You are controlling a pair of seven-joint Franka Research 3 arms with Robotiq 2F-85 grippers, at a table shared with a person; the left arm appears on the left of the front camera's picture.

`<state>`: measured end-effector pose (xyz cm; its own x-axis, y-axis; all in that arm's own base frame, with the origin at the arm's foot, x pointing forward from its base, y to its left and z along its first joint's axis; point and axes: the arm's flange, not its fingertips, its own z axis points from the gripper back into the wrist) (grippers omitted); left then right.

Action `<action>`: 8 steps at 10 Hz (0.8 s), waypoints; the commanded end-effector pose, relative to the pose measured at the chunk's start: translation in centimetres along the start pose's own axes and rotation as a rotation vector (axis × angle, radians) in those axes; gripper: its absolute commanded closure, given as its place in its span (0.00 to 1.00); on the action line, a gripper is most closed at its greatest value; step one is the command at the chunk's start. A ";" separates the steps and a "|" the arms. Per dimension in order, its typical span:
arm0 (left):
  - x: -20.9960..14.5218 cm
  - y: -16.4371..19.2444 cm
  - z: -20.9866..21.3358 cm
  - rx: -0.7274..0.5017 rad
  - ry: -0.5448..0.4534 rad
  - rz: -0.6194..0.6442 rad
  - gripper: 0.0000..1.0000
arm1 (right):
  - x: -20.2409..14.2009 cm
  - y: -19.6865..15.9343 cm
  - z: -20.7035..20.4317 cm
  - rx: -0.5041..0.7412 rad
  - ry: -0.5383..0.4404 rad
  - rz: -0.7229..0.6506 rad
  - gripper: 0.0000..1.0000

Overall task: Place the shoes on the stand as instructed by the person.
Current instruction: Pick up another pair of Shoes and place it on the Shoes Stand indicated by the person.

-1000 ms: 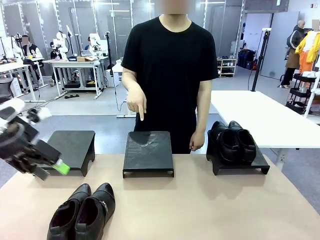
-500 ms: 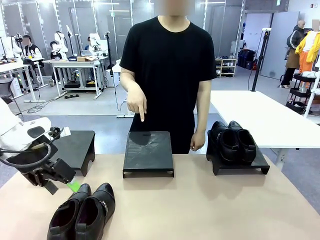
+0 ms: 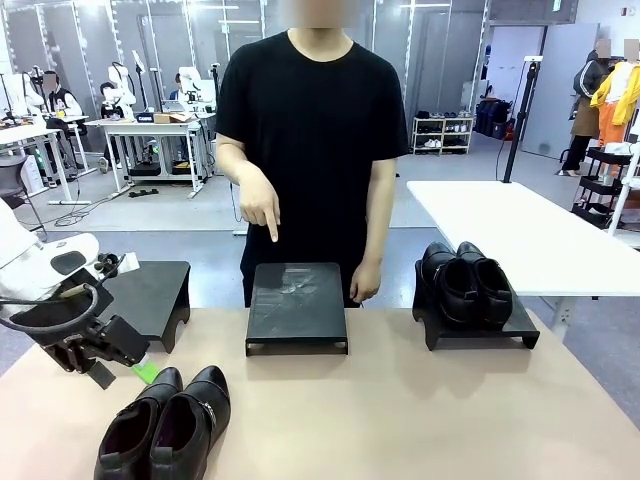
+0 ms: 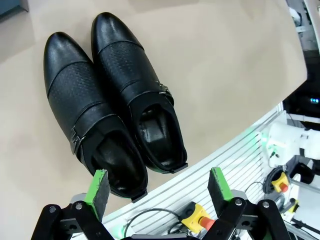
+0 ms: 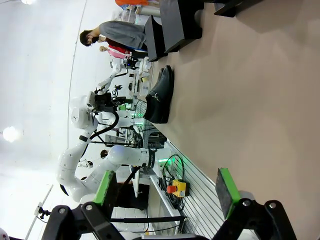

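Left wrist view looks between the green pads of the left claw. Its jaws stand wide apart with nothing between them. Beyond the pads the near pair of shoes lies side by side on the tabletop, heels toward the pads and close to the tabletop's edge. Past that edge is a slatted panel with a red button on a yellow box (front view misses both).

Front view puts this claw low over the tabletop, close to the toe of the pair's outer shoe; I cannot tell whether they touch. Behind it stands the left stand, bare on top. The middle stand is bare too, and the person behind it aims a pointing hand down at it. The second pair sits on the right stand.

Right wrist view, rolled sideways, shows the right claw spread wide and gripping nothing. The near pair sits well off across the tabletop.
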<state>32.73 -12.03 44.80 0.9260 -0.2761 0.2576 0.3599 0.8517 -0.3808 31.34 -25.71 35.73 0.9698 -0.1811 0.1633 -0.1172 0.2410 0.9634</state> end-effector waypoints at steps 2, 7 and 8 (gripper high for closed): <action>0.5 -0.4 -1.7 0.030 0.035 0.150 0.00 | -0.4 0.3 0.0 -0.002 0.011 0.005 0.00; 1.2 0.4 -6.6 0.089 0.059 0.311 0.00 | -0.4 0.3 0.0 -0.002 0.011 0.005 0.00; 1.6 0.3 -7.3 0.098 0.054 0.322 0.00 | -0.4 0.3 0.0 -0.002 0.011 0.005 0.00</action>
<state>33.97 -14.56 39.30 0.9960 -0.0552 0.0697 0.0765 0.9316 -0.3553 31.33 -25.70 35.73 0.9698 -0.1811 0.1632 -0.1172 0.2410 0.9634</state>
